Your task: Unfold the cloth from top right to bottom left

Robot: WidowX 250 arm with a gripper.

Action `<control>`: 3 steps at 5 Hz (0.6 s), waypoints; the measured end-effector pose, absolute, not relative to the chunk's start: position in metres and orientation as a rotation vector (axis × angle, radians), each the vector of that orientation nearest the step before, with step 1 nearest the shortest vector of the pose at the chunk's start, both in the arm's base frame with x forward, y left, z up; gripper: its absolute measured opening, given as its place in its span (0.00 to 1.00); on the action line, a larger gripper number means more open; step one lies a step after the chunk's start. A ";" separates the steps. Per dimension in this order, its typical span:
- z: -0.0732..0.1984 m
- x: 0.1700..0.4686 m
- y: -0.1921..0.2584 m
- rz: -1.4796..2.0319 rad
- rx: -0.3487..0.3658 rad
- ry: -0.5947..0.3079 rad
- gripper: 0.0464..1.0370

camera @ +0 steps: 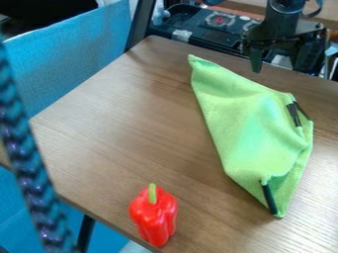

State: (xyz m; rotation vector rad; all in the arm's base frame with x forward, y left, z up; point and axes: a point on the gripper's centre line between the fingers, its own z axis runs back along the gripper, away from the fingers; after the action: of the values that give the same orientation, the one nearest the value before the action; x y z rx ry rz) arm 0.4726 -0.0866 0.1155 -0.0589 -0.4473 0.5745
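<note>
The black gripper (280, 68) hangs at the top right, over the far edge of the table, with its two fingers spread apart and nothing between them. In front of it and apart from it lies the green cloth (247, 123) on the right half of the table. The cloth is folded into a long, slanting shape, with one pointed corner at the upper left and another at the lower right. Dark strips show along its right side and near its lower tip.
A red toy pepper (155, 217) with a green stem stands near the front edge of the brown wooden table (125, 118). A blue braided strand (26, 163) runs down the left side. Behind the far edge is dark equipment (211, 24).
</note>
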 end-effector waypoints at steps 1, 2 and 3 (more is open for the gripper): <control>0.091 0.471 -0.086 0.576 -0.032 -0.401 0.96; 0.085 0.473 -0.084 0.588 -0.011 -0.408 0.96; 0.082 0.476 -0.093 0.592 0.000 -0.414 0.96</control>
State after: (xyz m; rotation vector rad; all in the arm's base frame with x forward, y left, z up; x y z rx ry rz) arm 0.4760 -0.0930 0.0820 0.0001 -0.4143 0.5918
